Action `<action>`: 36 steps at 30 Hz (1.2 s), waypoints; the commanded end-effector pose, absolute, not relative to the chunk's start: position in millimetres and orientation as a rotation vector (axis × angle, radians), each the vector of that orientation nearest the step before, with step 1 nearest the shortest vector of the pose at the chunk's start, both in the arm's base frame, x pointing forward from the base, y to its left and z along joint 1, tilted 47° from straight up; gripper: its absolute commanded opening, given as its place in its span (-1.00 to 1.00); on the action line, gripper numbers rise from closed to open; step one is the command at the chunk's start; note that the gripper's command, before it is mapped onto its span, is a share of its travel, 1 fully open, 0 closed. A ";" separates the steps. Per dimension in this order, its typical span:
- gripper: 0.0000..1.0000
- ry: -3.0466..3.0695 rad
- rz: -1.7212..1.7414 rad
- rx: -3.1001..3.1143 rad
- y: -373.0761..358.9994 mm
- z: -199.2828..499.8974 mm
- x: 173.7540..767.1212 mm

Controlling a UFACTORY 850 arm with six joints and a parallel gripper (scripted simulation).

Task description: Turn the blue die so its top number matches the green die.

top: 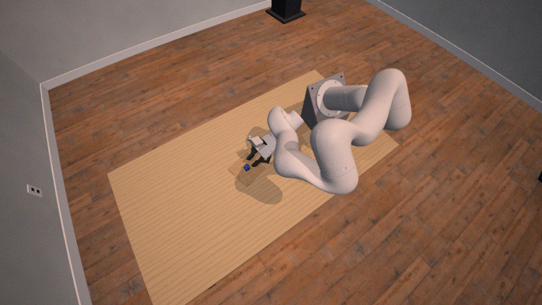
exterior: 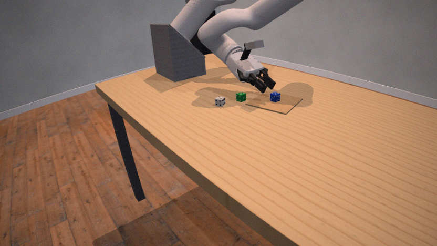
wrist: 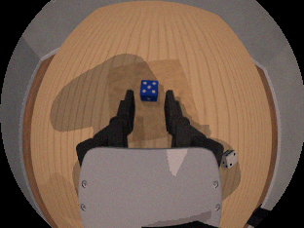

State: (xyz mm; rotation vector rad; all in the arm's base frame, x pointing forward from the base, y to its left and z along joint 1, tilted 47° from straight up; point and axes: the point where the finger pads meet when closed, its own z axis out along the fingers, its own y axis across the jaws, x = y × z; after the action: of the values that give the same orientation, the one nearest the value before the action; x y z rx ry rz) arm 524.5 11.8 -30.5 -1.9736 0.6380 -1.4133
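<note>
— The blue die [exterior: 274,96] sat flat on the mat [exterior: 284,107], didn't it?

— It did, fully on the mat, near the middle. From the wrist view the blue die [wrist: 148,90] showed five white pips on the face turned to the camera.

— And the gripper [exterior: 265,84]?

— It hung just above the mat, tilted down at a slant, close to the blue die but apart from it. Its jaws stood partly open, about halfway, with nothing between them. In the wrist view the gripper [wrist: 148,104] had one dark finger to each side, and the die lay just past the fingertips, not within them.

— Where were the other dice?

— The green die was on the counter [exterior: 305,159] just off the mat, and the white die [exterior: 219,101] lay beyond the green one, farther from the mat, all three roughly in a row and none touching another. I could not read the green die's top face from where I stood.

— And from overhead?

— The blue die [top: 246,167] showed just beyond the gripper [top: 256,158], on the mat [top: 244,177]. The arm hid the green die.
</note>
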 end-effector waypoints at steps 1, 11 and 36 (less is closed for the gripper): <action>-0.17 0.638 -1.415 -1.973 10.7 -29.3 522.0; -0.17 0.638 -1.415 -1.973 -1.1 -18.0 519.1; -0.17 0.602 -1.322 -2.018 -33.7 13.7 516.3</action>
State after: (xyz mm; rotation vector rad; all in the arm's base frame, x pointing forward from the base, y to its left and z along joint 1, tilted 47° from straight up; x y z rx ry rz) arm 512.7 -31.4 11.4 -1.9873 0.6281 -1.3849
